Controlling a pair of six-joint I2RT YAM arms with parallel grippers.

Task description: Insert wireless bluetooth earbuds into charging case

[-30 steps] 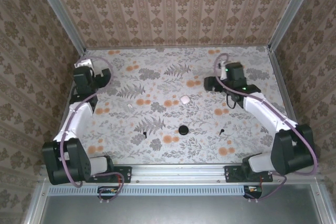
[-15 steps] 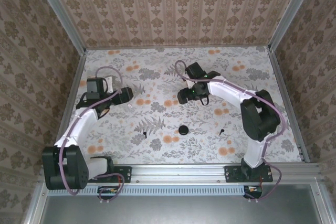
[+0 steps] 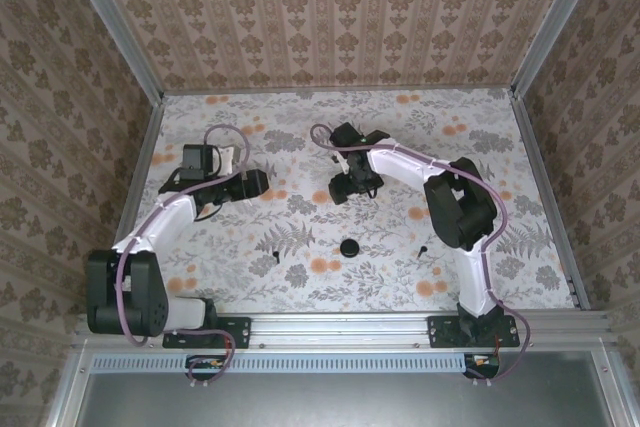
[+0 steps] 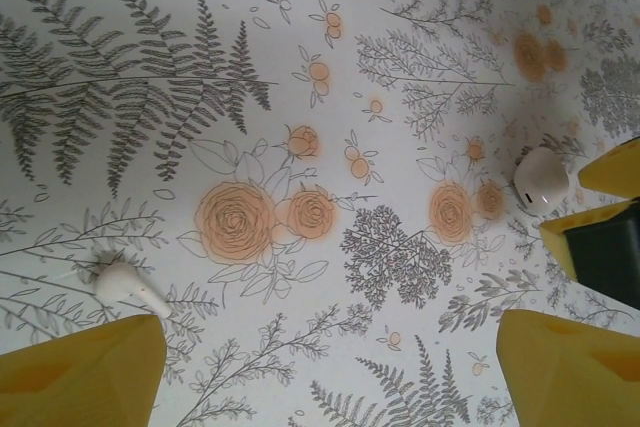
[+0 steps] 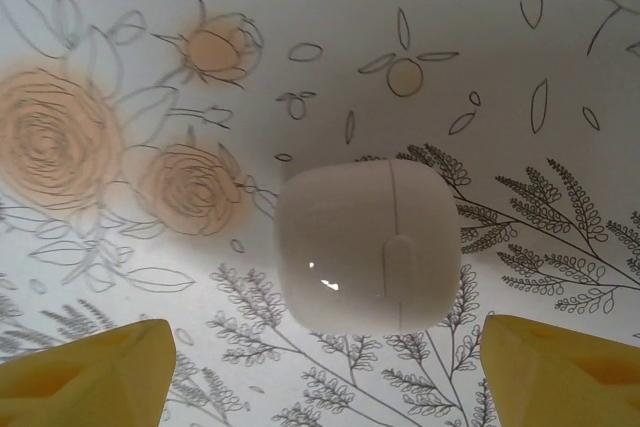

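The charging case (image 5: 368, 245) was a small, glossy white box with rounded corners - pebble-like - lying flat and shut on the floral tabletop (image 4: 400, 97). In the right wrist view a thin seam ran straight across its top face, with a little oval recess set on that line. One wireless earbud (image 4: 125, 287) was white too, a rounded bud with a short stem, lying on its side on a printed leaf. In the left wrist view the case (image 4: 541, 179) sat well apart from it - past the orange roses, off to the right.
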